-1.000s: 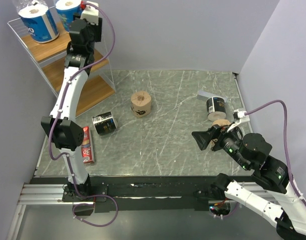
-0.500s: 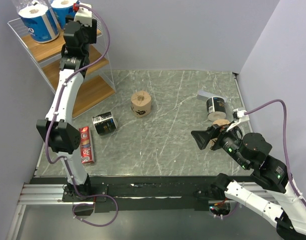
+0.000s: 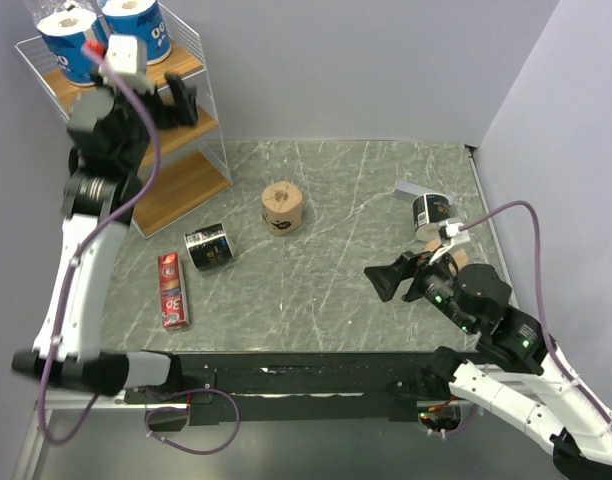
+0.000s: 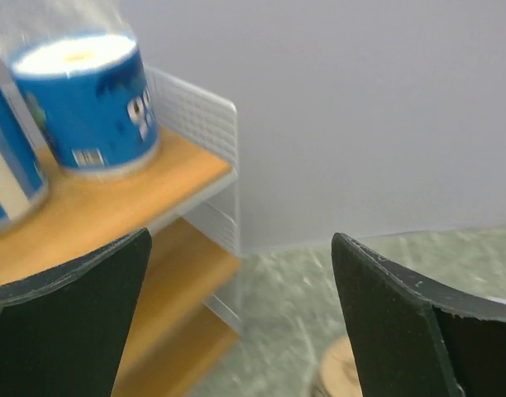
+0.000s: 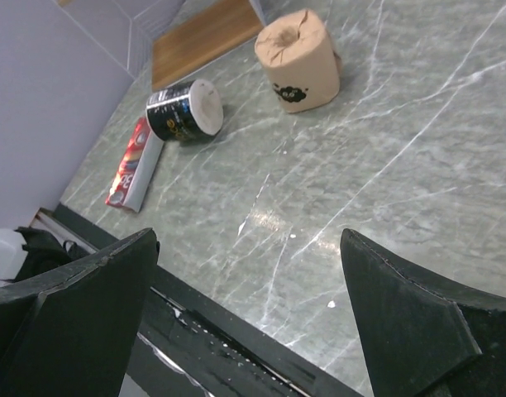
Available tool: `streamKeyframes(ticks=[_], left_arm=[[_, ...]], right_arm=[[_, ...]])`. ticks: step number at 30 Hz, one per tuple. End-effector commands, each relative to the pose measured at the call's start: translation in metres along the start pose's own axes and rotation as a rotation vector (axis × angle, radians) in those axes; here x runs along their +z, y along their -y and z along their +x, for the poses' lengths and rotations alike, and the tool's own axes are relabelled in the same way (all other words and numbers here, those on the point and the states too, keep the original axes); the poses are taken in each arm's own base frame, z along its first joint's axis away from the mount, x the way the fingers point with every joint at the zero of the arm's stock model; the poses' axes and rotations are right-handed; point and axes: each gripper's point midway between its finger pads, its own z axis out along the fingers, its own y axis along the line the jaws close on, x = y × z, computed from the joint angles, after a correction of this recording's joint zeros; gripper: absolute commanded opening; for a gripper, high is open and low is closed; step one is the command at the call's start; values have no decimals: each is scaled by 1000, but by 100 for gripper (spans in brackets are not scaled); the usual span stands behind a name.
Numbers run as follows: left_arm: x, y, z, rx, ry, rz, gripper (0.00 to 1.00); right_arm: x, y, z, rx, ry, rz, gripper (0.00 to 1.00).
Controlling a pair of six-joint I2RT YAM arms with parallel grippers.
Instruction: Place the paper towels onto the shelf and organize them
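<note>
Paper towels are spread between rack and table: two white rolls in blue wrappers, the left blue roll [image 3: 66, 42] and the right blue roll [image 3: 136, 25], stand upright side by side on the top board of the tall white wire shelf with wooden tiers [image 3: 181, 125], which sits in the far left corner against pale lavender walls. On the grey-green marbled table [image 3: 366, 190] I see a plain tan roll [image 3: 282, 208] upright near the middle. A black-wrapped roll [image 3: 210, 247] lies on its side by the flat red box [image 3: 172, 290]. Another black-wrapped roll [image 3: 431, 212] is at the far right, just beside a small grey flat block [image 3: 410, 188]. My left arm reaches up along the left edge, and the left gripper [image 3: 176, 103] hangs in front of the shelf, its fingers [image 4: 71, 322] spread wide with nothing between them. The right arm is folded low over the near right of the table. The right gripper [image 3: 386, 277] points left, equally wide open and holding nothing. A second tan roll [image 3: 454, 255] is mostly hidden behind that wrist. The left wrist view is blurred and cuts one blue roll off at its edge.
</note>
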Motion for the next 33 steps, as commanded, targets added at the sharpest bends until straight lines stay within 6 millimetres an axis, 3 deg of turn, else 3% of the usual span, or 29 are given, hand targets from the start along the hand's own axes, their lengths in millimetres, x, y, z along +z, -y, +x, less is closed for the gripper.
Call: streamKeyframes(ticks=[1,2,3,4,5,6,7,8,9,12,13,15,17,22,29,33], left_arm=[[-56,21,73,-196,-233,61,97],[-67,23,86,-231,-267,61,96],[-78,23,126,-247,-354,48,96],[-98,25,128,-262,-354,51,97],[-108,23,144,-279,-387,33,96],[-120,22,181,-291,-461,9,97],[-133,20,183,-303,-447,0,96],[-140,21,195,-317,-468,-3,97],[-150,21,220,-323,-520,-14,97],[-171,14,245,-346,-566,-75,96],[-174,14,251,-375,-577,-98,96],[-177,-9,263,-395,-562,-255,96],[-177,-13,266,-447,-549,-305,96],[-170,-1,276,-518,-567,-267,96],[-171,-1,314,-565,-629,-282,97],[-168,0,332,-541,-677,-266,96]], right_arm=[[10,-10,4,31,23,-62,98],[13,-10,8,31,11,-66,98],[17,-12,10,39,10,-76,98],[19,-16,12,40,1,-95,98],[24,-17,17,41,-14,-99,98],[28,-20,15,47,-8,-110,98],[34,-21,17,45,-17,-110,98],[39,-20,20,45,-25,-102,98],[44,-22,17,57,-14,-100,98],[61,-21,18,95,-37,-51,97],[70,-21,23,97,-64,-42,97],[75,-30,21,105,-80,-67,97],[83,-36,24,107,-100,-87,96],[86,-37,32,121,-110,-101,96],[88,-30,50,141,-124,-106,96],[98,-32,37,139,-89,-83,96]])
